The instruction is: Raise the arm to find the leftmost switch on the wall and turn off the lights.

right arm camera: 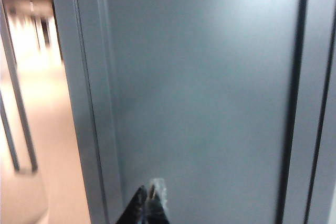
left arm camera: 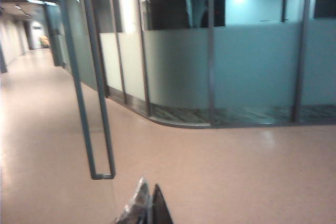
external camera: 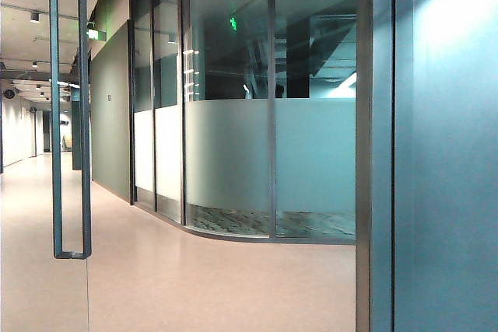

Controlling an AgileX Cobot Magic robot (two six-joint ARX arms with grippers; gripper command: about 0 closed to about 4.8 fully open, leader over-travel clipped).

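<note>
No switch shows in any view; it is out of view. My right gripper [right arm camera: 148, 190] is shut, its fingertips pressed together with nothing between them, close in front of a plain grey-blue wall panel [right arm camera: 210, 93]. My left gripper [left arm camera: 148, 187] is also shut and empty, its tips together over the pale pink floor [left arm camera: 220, 171]. Neither gripper appears in the exterior view, where the same grey-blue wall [external camera: 451, 161] fills the right side.
A glass door with a long U-shaped metal handle [external camera: 70, 114] stands at the left. A curved frosted-glass partition [external camera: 264, 161] with metal posts runs across the middle. A lit corridor [external camera: 23, 145] stretches away at the far left. A dark vertical frame [external camera: 373, 145] edges the wall.
</note>
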